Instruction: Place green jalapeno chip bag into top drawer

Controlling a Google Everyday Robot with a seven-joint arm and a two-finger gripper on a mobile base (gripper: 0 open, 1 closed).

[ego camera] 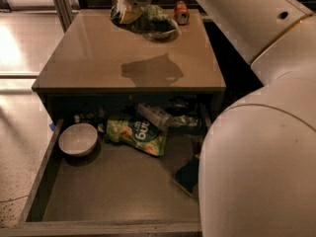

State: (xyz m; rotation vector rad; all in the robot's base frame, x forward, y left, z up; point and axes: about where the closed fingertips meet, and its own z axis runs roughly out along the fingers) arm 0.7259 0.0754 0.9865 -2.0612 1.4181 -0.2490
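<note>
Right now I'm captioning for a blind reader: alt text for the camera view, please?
The gripper holds the green jalapeno chip bag up above the tabletop. Below, the top drawer stands open, holding a white bowl and a light-green bag.

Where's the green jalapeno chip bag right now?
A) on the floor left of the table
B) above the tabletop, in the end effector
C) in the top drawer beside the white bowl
B: the green jalapeno chip bag hangs in the end effector, held up above the tabletop. The bag in the top drawer by the white bowl is the flatter light-green bag.
</note>
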